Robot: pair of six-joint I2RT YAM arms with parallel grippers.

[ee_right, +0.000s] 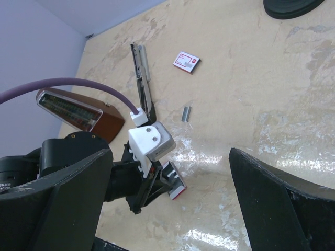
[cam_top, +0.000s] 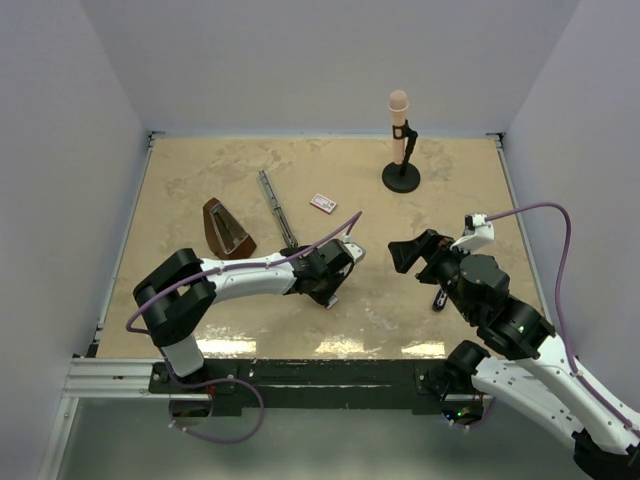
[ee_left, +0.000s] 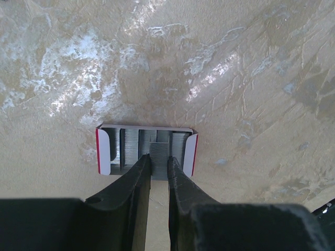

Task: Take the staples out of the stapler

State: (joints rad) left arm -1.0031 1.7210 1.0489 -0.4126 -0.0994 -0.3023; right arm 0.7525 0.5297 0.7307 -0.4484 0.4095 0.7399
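Observation:
The stapler (cam_top: pixel 277 208) lies on the table at centre left, thin and dark with silvery parts; it also shows in the right wrist view (ee_right: pixel 142 78). My left gripper (ee_left: pixel 159 163) is shut on a grey ribbed strip of staples (ee_left: pixel 159 149), held just over an open red-and-white staple box (ee_left: pixel 109 151) with more strips in it. In the top view the left gripper (cam_top: pixel 333 285) is low, near the table's middle. Another small staple strip (ee_right: pixel 186 113) lies loose on the table. My right gripper (cam_top: pixel 425 275) is open and empty, hovering to the right of the left gripper.
A small red-and-white box (cam_top: pixel 322 203) lies right of the stapler. A brown wedge-shaped case (cam_top: pixel 225 230) sits at the left. A microphone-like stand on a black round base (cam_top: pixel 401 178) stands at the back right. White walls enclose the table.

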